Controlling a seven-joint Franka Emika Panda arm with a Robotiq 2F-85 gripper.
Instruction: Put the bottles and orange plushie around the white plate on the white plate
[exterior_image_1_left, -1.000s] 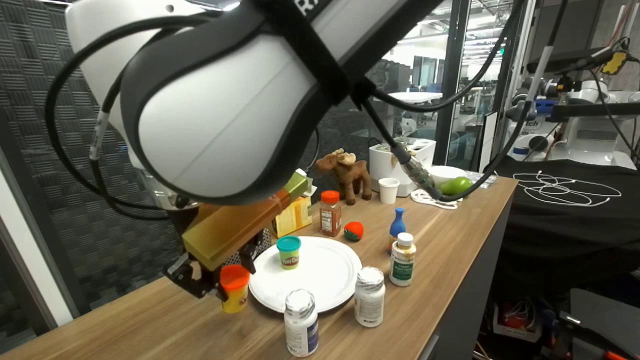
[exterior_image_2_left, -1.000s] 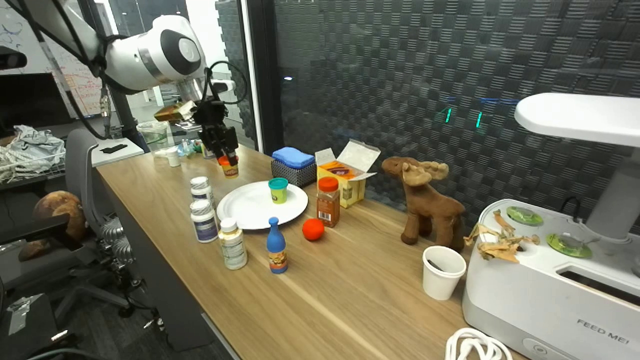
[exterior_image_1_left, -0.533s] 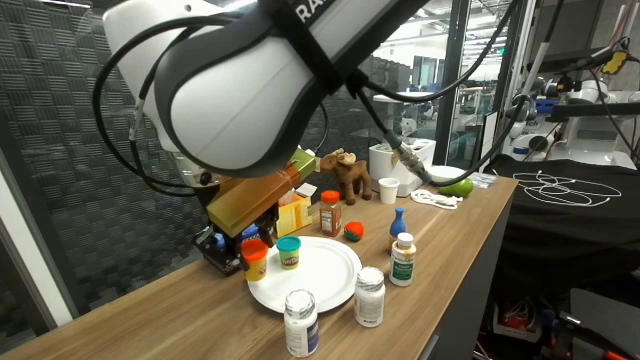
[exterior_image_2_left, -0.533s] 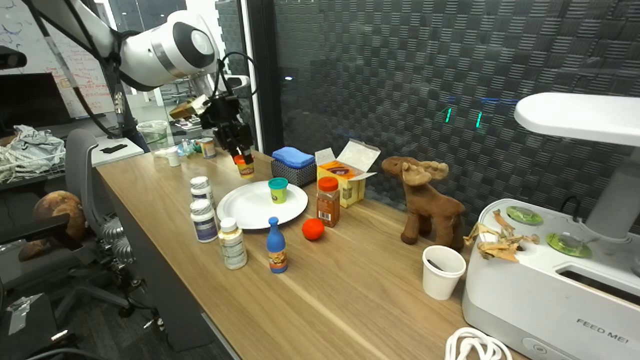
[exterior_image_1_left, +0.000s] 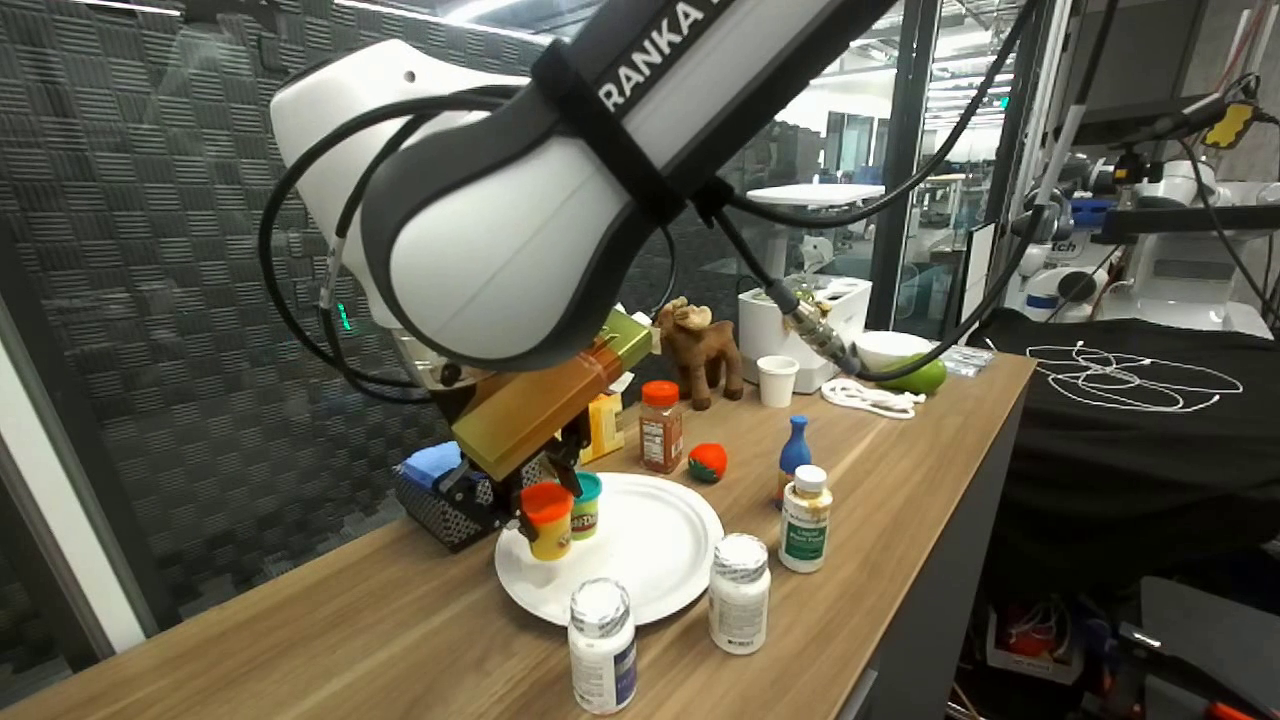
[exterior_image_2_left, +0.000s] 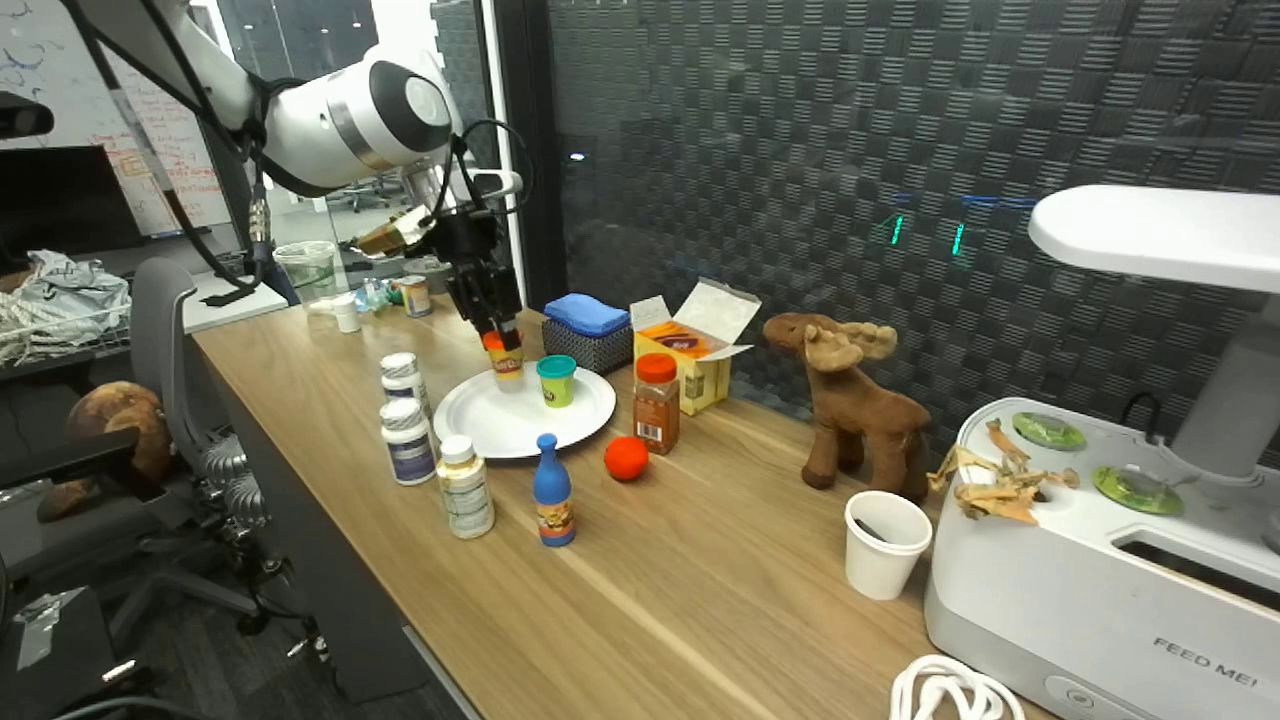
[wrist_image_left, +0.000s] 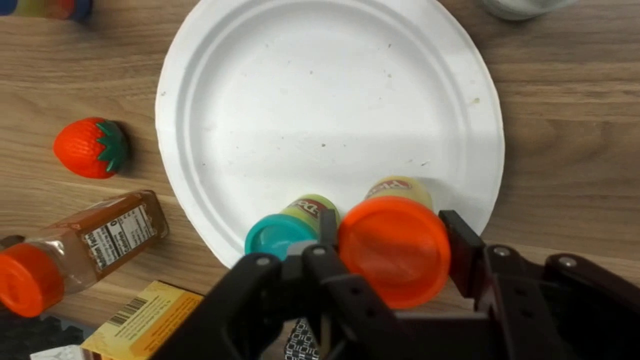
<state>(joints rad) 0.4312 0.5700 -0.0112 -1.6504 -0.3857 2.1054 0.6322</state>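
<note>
My gripper (wrist_image_left: 395, 240) is shut on a yellow tub (exterior_image_1_left: 550, 538) with an orange lid, its fingers either side of the lid. The tub is upright over the white plate (exterior_image_1_left: 650, 530), near its wall side; whether its base touches I cannot tell. Around the plate on the table stand two white bottles (exterior_image_1_left: 738, 605), a green-labelled bottle (exterior_image_1_left: 803, 535), a blue bottle (exterior_image_2_left: 552, 490) and the brownish-orange bottle (exterior_image_2_left: 655, 412) with a red lid. The orange plushie (wrist_image_left: 87, 148), strawberry-shaped with green leaves, lies beside the plate near the brownish-orange bottle.
A teal-lidded tub (exterior_image_2_left: 556, 382) stands on the plate, close to the held one. Along the dark wall are a mesh basket (exterior_image_2_left: 590, 350) with blue cloth, an open yellow box (exterior_image_2_left: 700, 380) and a brown moose (exterior_image_2_left: 860, 420). A paper cup (exterior_image_2_left: 885, 550) is farther along.
Carrying the orange-lidded tub, my gripper has travelled from the table beside the plate to over the plate, beside the teal-lidded tub. Everything on the table has stayed put.
</note>
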